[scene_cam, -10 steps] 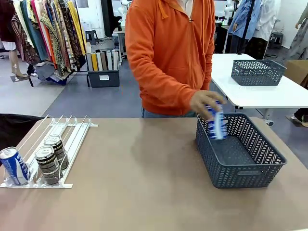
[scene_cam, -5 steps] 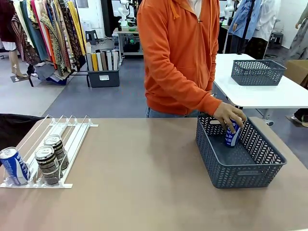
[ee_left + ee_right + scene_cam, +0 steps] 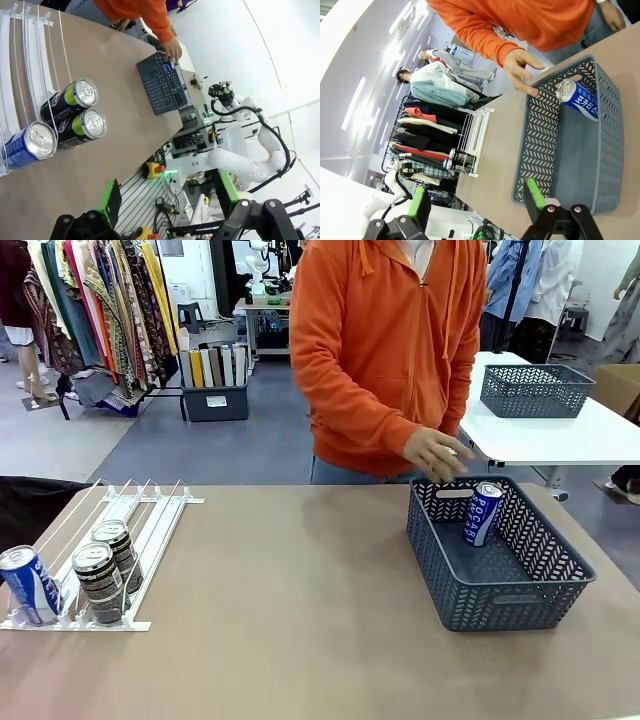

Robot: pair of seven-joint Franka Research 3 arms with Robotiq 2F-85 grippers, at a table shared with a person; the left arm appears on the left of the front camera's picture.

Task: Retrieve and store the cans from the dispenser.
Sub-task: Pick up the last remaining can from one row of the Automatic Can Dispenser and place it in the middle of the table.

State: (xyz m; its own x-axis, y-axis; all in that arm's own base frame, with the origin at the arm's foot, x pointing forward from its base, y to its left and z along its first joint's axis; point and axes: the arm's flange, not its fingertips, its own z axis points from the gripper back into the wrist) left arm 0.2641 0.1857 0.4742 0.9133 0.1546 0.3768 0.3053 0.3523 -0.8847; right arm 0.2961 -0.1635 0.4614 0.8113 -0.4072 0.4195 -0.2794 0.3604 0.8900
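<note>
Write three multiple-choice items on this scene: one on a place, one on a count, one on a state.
1. Where is the can nearest the person?
A. in the grey basket
B. on the bare table
C. on the floor

2. How many cans stand in the dispenser?
A. two
B. three
C. five

3. What is the person's hand doing?
A. gripping a can
B. pressing flat on the table
C. hanging empty by the basket's far rim

Answers:
1. A, since the can sits tilted inside the basket's walls.
2. B, since one blue can and two dark cans sit at the rack's low end.
3. C, since the hand is open with nothing in it, apart from the can.
</note>
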